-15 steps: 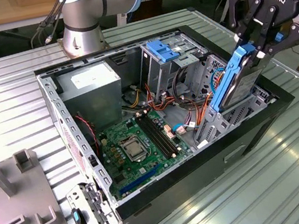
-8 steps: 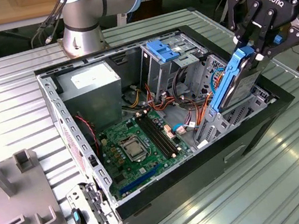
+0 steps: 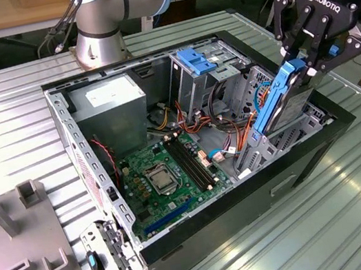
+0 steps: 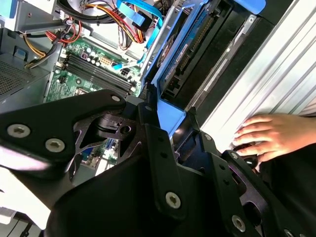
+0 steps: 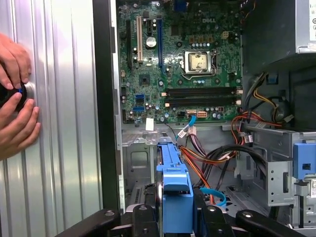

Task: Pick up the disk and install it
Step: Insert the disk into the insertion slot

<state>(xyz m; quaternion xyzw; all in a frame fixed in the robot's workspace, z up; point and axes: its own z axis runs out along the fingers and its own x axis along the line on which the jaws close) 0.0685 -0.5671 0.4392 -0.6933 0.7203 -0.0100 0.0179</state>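
Gripper (image 3: 303,63): in the upper right of the exterior view, its black fingers are clamping narrowly on the blue top end of the disk (image 3: 285,101), with nothing else in the grasp.

Disk position: it is hanging at the right side of the open computer case (image 3: 247,193). Its lower end is dipping inside, just beside the silver drive cage (image 3: 231,87). Whether it is touching the cage I cannot tell.

Disk heading: it is leaning steeply. The long axis is running from the gripped end at upper right down to lower left, and the free end is pointing into the case.

Step in hand (my reading): the disk is being guided into its bay. Doing it well seems to mean lining the blue rails up squarely with the bay and steering clear of the orange cables (image 5: 207,157).

Motherboard (image 3: 166,172): it is lying flat on the case floor, centre of the exterior view, well apart from the disk.

Power-supply box (image 3: 116,108): it is sitting farther back, towards the upper left.

Person's hand (image 4: 271,136): it is resting on the ribbed metal table outside the case.
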